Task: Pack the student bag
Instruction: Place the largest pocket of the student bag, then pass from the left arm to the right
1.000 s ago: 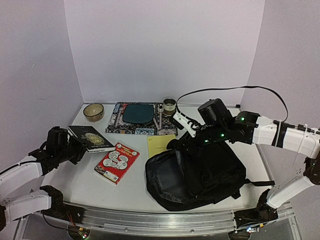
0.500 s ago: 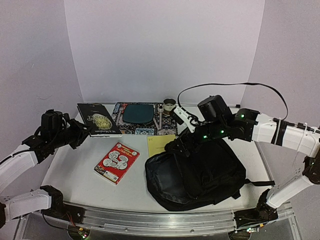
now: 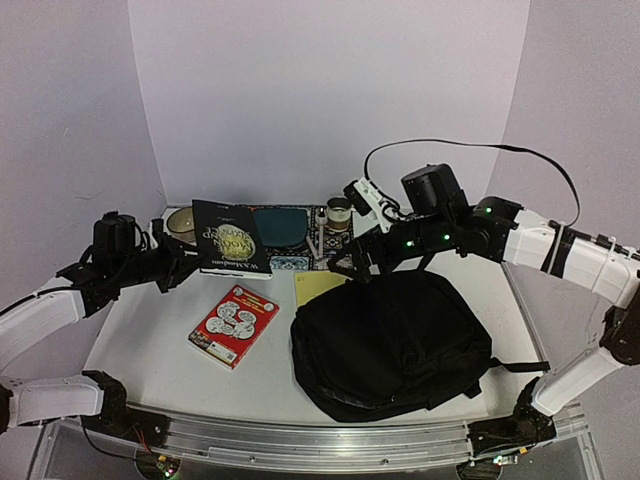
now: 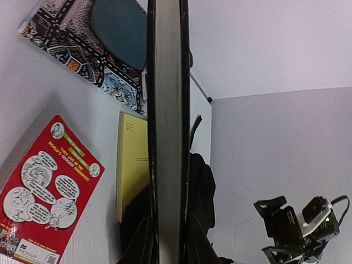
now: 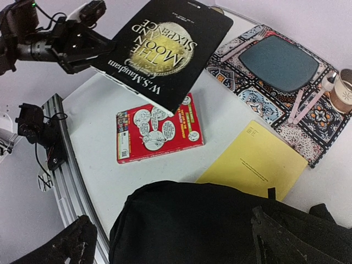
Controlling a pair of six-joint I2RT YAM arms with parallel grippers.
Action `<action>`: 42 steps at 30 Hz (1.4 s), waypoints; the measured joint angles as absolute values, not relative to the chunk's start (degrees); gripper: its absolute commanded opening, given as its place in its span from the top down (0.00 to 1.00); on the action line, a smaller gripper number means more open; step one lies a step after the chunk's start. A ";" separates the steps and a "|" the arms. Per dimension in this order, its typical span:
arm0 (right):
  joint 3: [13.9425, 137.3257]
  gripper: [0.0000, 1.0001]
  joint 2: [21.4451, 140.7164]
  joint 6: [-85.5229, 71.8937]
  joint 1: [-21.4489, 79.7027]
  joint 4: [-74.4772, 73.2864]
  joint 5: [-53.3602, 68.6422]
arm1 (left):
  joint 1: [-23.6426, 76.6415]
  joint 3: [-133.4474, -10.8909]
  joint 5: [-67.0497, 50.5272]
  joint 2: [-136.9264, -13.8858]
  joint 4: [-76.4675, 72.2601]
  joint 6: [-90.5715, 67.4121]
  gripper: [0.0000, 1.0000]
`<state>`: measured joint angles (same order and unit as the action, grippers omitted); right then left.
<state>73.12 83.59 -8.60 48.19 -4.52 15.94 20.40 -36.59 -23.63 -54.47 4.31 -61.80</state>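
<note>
The student bag (image 3: 400, 345) lies slumped on the tabletop (image 3: 150, 345), right of centre and near the front edge. Its top edge covers a corner of the yellow notebook (image 3: 320, 290). My right end effector (image 3: 349, 268) hovers just above that top edge. In its wrist view the jaws look spread wide, gripping nothing, with black fabric below. My left end effector (image 3: 186, 266) is clamped narrow on 1 edge of a black paperback (image 3: 228, 238). It holds the book roughly upright in the air over the left side, and the red book (image 3: 233, 325) lies flat below.

I judge the bag soft, limp and light. It will sag rather than hold an opening, and its smooth fabric may slip. I would pinch a seam or the zipper edge at the top.
</note>
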 measured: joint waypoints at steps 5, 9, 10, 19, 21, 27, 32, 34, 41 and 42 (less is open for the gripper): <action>73.12 0.02 86.88 -13.74 45.08 -2.60 16.93 | 25.92 -39.91 -25.16 -58.14 2.13 -59.53 1.00; 73.12 0.02 89.67 -18.74 42.54 0.58 18.78 | 30.01 -41.71 -27.62 -60.87 -1.40 -58.34 1.00; 73.12 0.02 90.22 -20.13 41.88 1.53 19.47 | 30.46 -41.84 -28.43 -61.34 -2.27 -58.33 1.00; 73.10 0.04 94.31 -33.30 36.35 13.56 28.66 | 34.22 -42.02 -30.77 -65.37 -8.89 -58.57 1.00; 73.10 0.06 95.46 -36.48 35.23 16.26 30.62 | 35.66 -42.22 -31.54 -66.45 -10.06 -58.57 1.00; 72.65 0.16 99.38 -45.46 33.14 24.61 35.75 | 39.07 -43.93 -33.36 -68.61 -12.99 -58.54 1.00; 70.95 0.33 100.67 -52.75 32.08 32.96 40.21 | 39.85 -44.58 -33.38 -69.79 -15.01 -58.79 1.00; 69.76 0.41 100.87 -55.78 31.68 37.38 41.89 | 40.00 -44.58 -33.45 -69.82 -15.66 -58.94 1.00; 66.73 0.73 102.86 -68.46 31.10 54.59 47.02 | 40.14 -44.58 -33.29 -69.90 -17.07 -59.97 1.00; 66.44 0.76 103.09 -69.98 30.96 56.65 47.58 | 40.14 -44.57 -33.19 -69.93 -17.21 -60.21 1.00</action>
<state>66.44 103.09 -69.98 30.96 56.65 47.58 40.14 -44.57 -33.19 -69.93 -17.21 -60.21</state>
